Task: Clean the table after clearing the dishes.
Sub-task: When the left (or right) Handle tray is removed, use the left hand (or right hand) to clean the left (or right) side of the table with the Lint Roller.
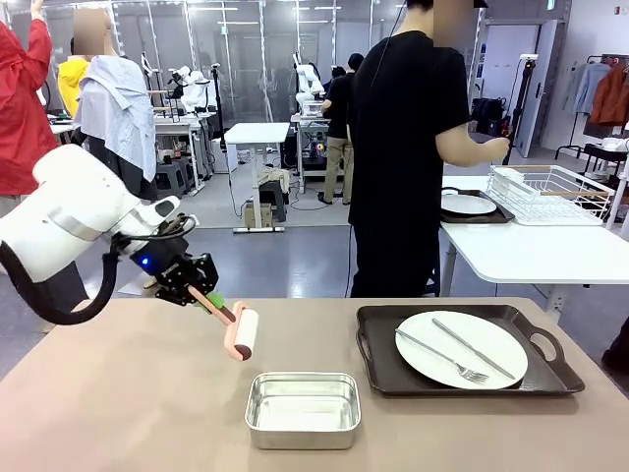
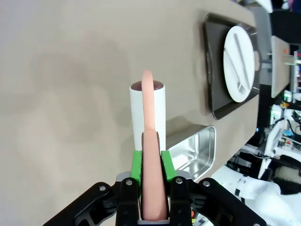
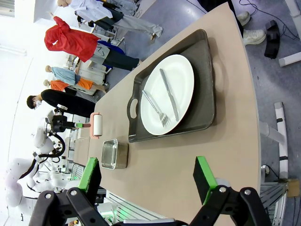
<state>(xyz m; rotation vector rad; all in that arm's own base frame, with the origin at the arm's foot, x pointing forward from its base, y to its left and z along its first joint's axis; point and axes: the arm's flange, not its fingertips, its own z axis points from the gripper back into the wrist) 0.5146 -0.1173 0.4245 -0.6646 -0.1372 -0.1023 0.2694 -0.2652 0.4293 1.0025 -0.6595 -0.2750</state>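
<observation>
Two grippers are working over one table.

Front view: the left gripper is clenching the pink handle of a white roller. The roller is hanging tilted, low over the table's left half; whether it is touching the top cannot be told. A steel pan is sitting near the front edge, just right of the roller. A dark tray is lying on the right half, carrying a white plate with a fork and a knife on it. A person is standing at the far side, beside a white side table that is bearing another plate.

Left wrist view: the green pads are pressing both sides of the handle. The roller's drum is pointing away, with the pan beside it and the tray beyond.

Right wrist view: the right gripper is hanging with its fingers spread wide, grasping nothing, over the table near the tray.
</observation>
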